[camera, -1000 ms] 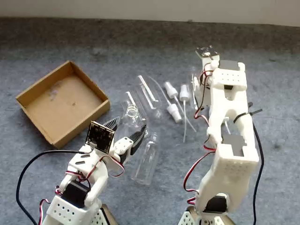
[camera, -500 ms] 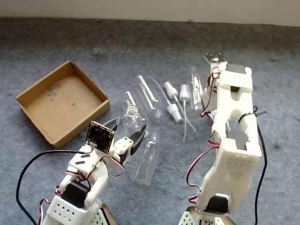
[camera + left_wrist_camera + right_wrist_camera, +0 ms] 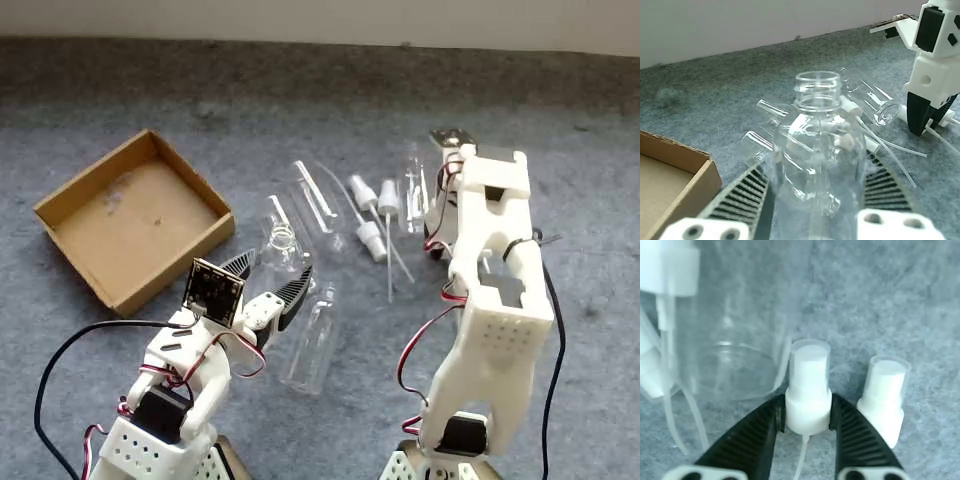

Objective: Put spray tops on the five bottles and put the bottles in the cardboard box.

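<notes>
Bottle point(image 3: 816, 100): upright between the fingers of my left end effector point(image 3: 817, 185), neck open; clear, light and likely slippery, so a low hold on the body suits it.
Spray top point(image 3: 809, 385): pinched at the collar in my right end effector point(image 3: 807, 415), dip tube hanging below; rigid cap, bendy tube.
Spare top point(image 3: 885, 390): just beside the right end effector.
Cardboard box point(image 3: 180, 262): just beside the left end effector.

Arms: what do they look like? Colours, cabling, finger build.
The left arm and right arm are white plastic shells with hole grids near the base. Red, white and black servo wires loop outside the joints, and a thicker black cable trails from each. The left gripper has black ribbed fingers and a black square board on its wrist. The right gripper has ribbed black fingers.
</notes>
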Robot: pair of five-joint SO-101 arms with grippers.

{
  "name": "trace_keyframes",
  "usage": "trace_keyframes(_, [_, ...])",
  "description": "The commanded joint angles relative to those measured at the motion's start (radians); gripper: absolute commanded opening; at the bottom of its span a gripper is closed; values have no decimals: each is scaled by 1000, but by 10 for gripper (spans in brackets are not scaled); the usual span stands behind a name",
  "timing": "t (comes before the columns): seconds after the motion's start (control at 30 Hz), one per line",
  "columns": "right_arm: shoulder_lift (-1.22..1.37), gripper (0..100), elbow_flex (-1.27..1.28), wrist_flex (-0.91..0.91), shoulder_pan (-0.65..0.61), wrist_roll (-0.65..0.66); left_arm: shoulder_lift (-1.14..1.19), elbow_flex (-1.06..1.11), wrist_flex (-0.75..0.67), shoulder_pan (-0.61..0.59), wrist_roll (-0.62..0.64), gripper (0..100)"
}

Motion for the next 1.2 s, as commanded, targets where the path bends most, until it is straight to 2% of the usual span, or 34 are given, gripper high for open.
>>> trace_keyframes(0.0, [-22, 23, -82, 10, 5, -8, -10, 19, 0, 16, -6, 88])
trace_keyframes(0.37, [-21, 10, -518, 369, 4, -9, -10, 19, 0, 18, -5, 88])
trace_keyframes(0.53, [-88, 10, -700, 378, 10, -14, -10, 19, -2, 18, -6, 88])
trace_keyframes(0.73, [-366, 10, -567, 378, -27, -161, -10, 19, -8, 8, -8, 88])
trace_keyframes(0.9, [-636, 10, -351, 377, -127, -170, -10, 19, -100, -61, -8, 88])
trace_keyframes(1.07, [-863, 10, -136, 369, -280, -172, -10, 19, -146, -91, -8, 88])
trace_keyframes(1.17, [-977, 10, -28, 289, -361, -172, -12, 19, -172, -82, -3, 88])
